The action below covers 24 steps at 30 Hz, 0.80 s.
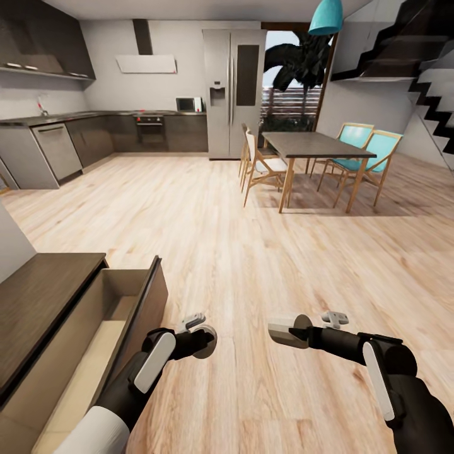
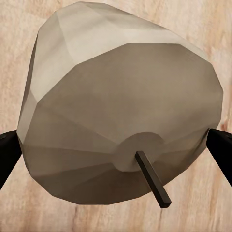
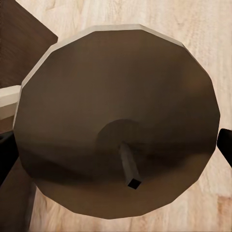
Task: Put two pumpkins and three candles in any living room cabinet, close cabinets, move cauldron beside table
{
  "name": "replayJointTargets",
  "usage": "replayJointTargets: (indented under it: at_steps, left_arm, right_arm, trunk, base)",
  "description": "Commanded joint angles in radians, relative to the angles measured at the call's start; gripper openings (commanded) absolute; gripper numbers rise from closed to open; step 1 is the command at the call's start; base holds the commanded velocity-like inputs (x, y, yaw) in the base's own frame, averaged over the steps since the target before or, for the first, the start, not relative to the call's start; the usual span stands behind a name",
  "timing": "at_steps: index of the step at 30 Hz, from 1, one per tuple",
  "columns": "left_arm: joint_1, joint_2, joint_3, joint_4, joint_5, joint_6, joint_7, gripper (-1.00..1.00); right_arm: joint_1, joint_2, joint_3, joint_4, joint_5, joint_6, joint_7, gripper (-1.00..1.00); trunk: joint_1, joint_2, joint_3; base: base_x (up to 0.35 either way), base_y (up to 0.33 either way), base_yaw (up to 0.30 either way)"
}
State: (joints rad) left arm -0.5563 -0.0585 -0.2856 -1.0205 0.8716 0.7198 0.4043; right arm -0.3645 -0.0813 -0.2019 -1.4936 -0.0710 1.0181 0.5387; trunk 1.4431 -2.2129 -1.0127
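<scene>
Now each gripper holds a candle. The left gripper [image 1: 203, 334] is closed on one candle [image 2: 121, 106], with a dark finger [image 2: 7, 154] pressing on each side of it. The right gripper [image 1: 296, 329] is closed on the other candle [image 3: 116, 125] the same way. Both candles hang over the wood floor [image 1: 252, 252], just beside the cabinet [image 1: 44, 302]. Its drawer [image 1: 94, 328] is pulled out and its pale inside is bare where it can be seen.

I think a candle like this is light and hard, so it will not squash. Its round side looks smooth, so it may slip or turn if the squeeze is weak. The best place to hold it is across the middle of the round side, as the fingers do now. The thin wick [image 2: 153, 180] looks weak and should not be pinched or bumped.
</scene>
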Motion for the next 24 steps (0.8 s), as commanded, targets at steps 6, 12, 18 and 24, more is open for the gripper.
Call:
replayJointTargets:
  at_steps: [6,12,18,24]
  left_arm:
    - [-0.001,0.0,-0.001,-0.001,0.01,0.001,0.01,-1.0]
    - [-0.001,0.0,-0.001,-0.001,0.01,0.001,0.009,-1.0]
    - [-0.001,0.0,-0.002,-0.002,0.01,0.001,0.009,-1.0]
    - [-0.001,0.0,-0.001,-0.001,0.01,0.001,0.008,-1.0]
  right_arm:
    - [-0.001,0.0,-0.002,0.001,-0.007,0.007,-0.002,-1.0]
    - [-0.001,0.0,-0.002,0.0,-0.008,0.007,-0.002,-1.0]
    - [-0.001,-0.001,-0.002,0.0,-0.01,0.004,-0.001,-1.0]
    - [-0.001,-0.002,-0.002,-0.002,-0.01,0.004,-0.001,-1.0]
  trunk:
    - [-0.023,0.042,0.008]
    - [-0.031,0.056,0.005]
    - [-0.031,0.056,0.002]
    - [-0.031,0.056,0.002]
  base:
    - [0.0,0.0,0.0]
    - [0.0,0.0,0.0]
    - [0.0,0.0,0.0]
    - [0.039,0.0,0.0]
